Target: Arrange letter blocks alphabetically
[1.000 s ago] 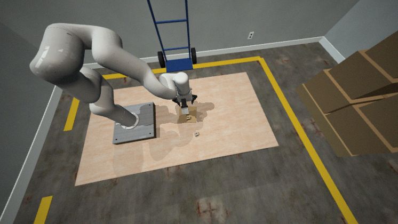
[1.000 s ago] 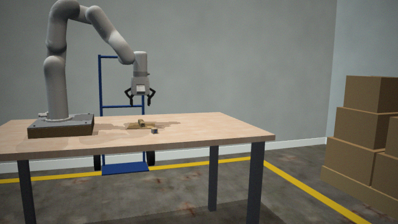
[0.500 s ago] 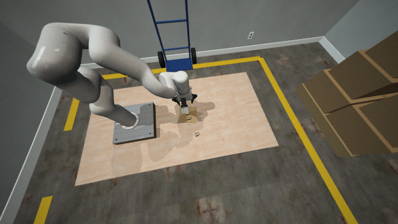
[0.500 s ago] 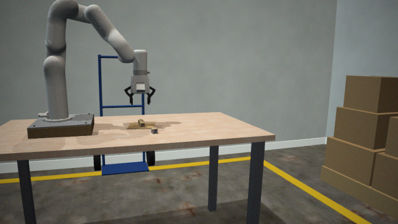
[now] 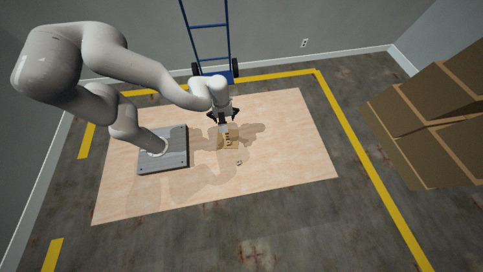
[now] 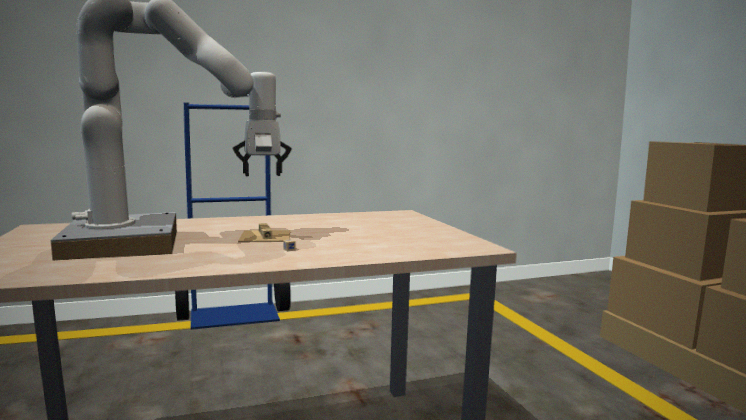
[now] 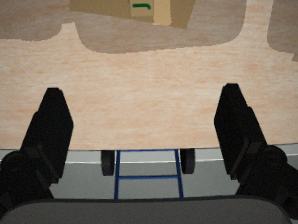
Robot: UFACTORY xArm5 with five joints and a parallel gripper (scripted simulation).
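The pincer [image 5: 226, 118] [image 6: 262, 169] [image 7: 142, 103] of the pale grey xArm is spread wide; its two black fingers stand well apart, point downward, and enclose nothing. In the exterior view the fingertips [image 6: 245, 171] hang above the counter [image 6: 365, 229] [image 5: 277, 135] [image 7: 150, 95], touching neither its surface nor any block. The wrist view shows the inner faces of both fingers on opposite sides of the frame, with bare space between them. The tan mat [image 5: 233, 145] [image 6: 250, 237] [image 7: 100, 7] lies on the counter, in front of the arm's grey base plate [image 5: 179, 160] [image 6: 65, 247] and apart from it. On the mat is a short row of small light-coloured blocks [image 5: 227, 138] [image 6: 265, 233], closely spaced; their letters are too small to read in the top view. At the upper edge of the wrist view, one block [image 7: 141, 7] bears a green mark, cut off by the frame. A separate block [image 5: 239, 162] [image 6: 289, 245] with a blue mark on top rests on the counter, off the mat and near it.

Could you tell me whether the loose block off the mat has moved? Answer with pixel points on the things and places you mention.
No, the loose block [image 5: 239, 162] [image 6: 289, 245] looks unmoved against the mat [image 5: 233, 146] [image 6: 250, 237].
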